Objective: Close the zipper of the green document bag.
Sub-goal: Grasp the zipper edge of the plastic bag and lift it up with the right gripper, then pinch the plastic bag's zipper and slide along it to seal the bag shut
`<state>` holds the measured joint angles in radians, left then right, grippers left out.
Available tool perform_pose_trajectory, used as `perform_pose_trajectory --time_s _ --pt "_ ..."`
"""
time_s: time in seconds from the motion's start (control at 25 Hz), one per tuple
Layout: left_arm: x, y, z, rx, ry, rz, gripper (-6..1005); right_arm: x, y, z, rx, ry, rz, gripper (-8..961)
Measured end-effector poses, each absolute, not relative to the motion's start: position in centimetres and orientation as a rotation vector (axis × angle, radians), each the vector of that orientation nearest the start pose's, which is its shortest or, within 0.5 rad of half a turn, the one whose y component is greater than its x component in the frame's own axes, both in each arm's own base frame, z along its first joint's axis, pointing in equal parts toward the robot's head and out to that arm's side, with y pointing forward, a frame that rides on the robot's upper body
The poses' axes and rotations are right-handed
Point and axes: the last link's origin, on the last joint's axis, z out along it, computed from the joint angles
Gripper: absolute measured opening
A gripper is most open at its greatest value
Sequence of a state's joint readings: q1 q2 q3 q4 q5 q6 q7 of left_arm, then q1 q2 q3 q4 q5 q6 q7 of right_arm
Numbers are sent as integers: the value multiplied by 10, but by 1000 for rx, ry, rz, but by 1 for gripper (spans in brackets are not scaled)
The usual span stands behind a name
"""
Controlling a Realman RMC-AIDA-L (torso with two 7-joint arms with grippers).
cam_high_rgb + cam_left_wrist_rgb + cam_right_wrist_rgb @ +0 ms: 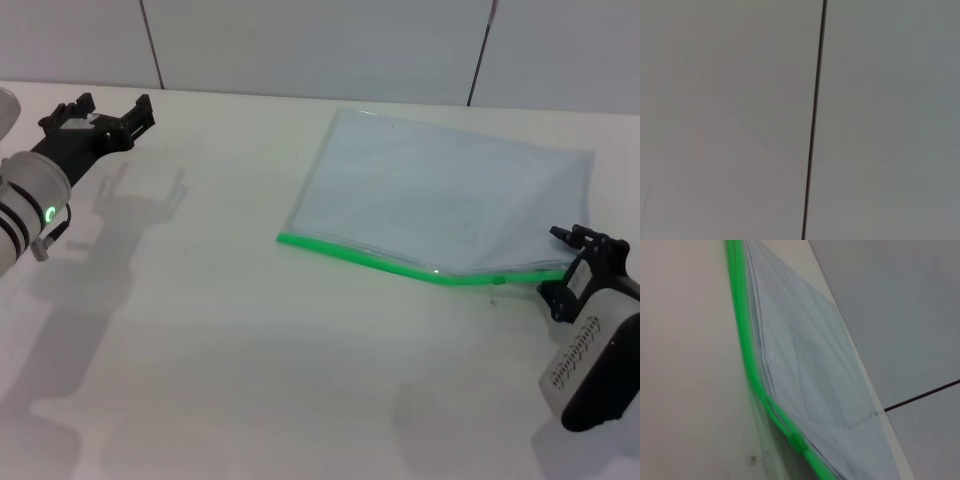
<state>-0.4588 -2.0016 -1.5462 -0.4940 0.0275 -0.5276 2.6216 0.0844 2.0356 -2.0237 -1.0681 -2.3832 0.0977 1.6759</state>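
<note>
The zipper (400,266) gapes near its slider tab (497,280); right gripper (572,262), jaws half open, sits at the bag's corner, needing the tab next.

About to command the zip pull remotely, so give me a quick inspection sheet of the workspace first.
Surface: white table, bare around the bag.
Job's things: green document bag lies flat; zipper runs along its near edge, slider toward the right end.
Clutter: nothing seen.
Grippers: right gripper at the zipper's right end, half open; left gripper open, far off at the table's left.
Cables: nothing seen.
Surroundings: grey wall panels behind.
</note>
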Motion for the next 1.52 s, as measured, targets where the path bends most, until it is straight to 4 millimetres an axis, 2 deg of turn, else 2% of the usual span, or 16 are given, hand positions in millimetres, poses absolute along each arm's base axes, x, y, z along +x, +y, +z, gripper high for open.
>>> perform_pose_trajectory --time_s 0.24,0.68,0.88,1.0,1.2,1.24,1.28,1.52 --pt "-319 406 17 -1682 -806 -577 829 288 326 -66 -2066 -235 -331 306" --pt "-315 407 15 -1695 -799 -580 828 282 334 -67 -2025 -194 -282 191" --pt "-310 407 9 -1748 -769 -564 828 278 332 -65 -2020 -205 -274 147" --pt "-299 406 0 -1826 -710 -548 828 269 328 -60 -2019 -175 -229 125" --pt "-260 401 -25 -2055 -526 -534 828 253 323 -49 -2088 -121 -160 88" --pt "-260 401 -25 -2055 -526 -534 828 247 322 -48 -2117 -119 -142 81" --pt "-240 397 -35 -2171 -440 -532 828 245 321 -48 -2138 -117 -136 73" --pt "-205 388 -52 -2337 -230 -476 827 227 319 -45 -2214 -103 -79 63"
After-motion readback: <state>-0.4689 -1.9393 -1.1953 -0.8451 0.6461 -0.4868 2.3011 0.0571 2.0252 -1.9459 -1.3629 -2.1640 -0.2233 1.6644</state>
